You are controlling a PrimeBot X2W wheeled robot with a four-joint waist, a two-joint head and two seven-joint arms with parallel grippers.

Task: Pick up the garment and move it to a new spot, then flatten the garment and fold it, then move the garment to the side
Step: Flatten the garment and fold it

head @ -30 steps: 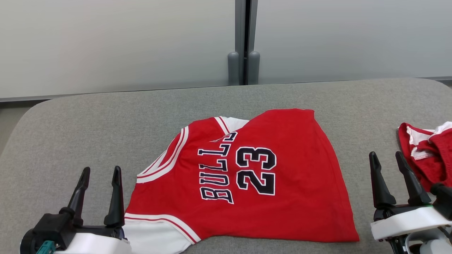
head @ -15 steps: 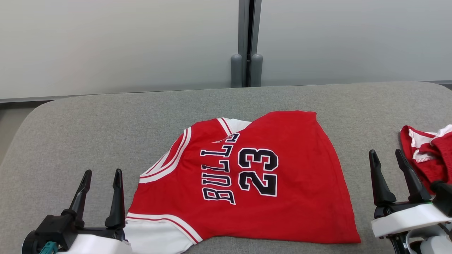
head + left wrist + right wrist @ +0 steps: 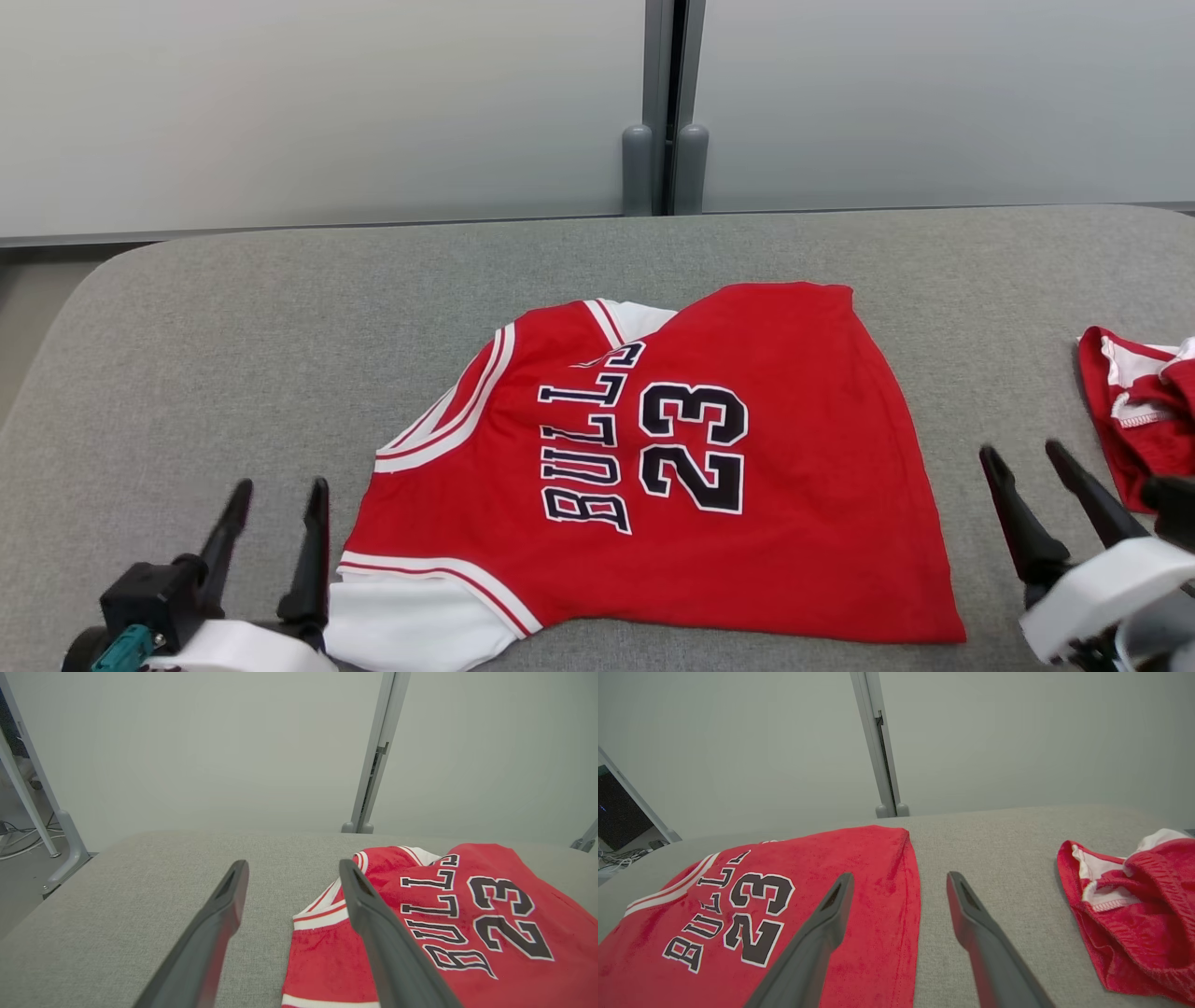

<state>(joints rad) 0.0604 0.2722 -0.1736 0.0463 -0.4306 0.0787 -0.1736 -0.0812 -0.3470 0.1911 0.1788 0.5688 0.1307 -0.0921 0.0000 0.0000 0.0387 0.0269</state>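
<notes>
The garment, a red basketball jersey (image 3: 709,467) printed "BULLS 23", lies sideways and partly folded on the grey padded table (image 3: 280,308). White trim shows at its armhole and near corner. My left gripper (image 3: 280,490) stands open just left of the jersey's near-left corner, nothing between its fingers. In the left wrist view the jersey (image 3: 444,924) lies right of my left gripper (image 3: 292,870). My right gripper (image 3: 1022,453) is open off the jersey's right edge, above bare table. The right wrist view has the jersey (image 3: 738,905) left of my right gripper (image 3: 900,881).
A crumpled red and white piece of clothing (image 3: 1144,411) lies at the table's right edge, close to my right gripper, seen too as clothing (image 3: 1134,905) in the right wrist view. Pale partition panels with a grey post (image 3: 665,103) stand behind the table.
The head camera has shifted, moving the whole picture a little right. Both grippers now sit lower in the picture, and the right one has tilted. The jersey has not moved on the table.
</notes>
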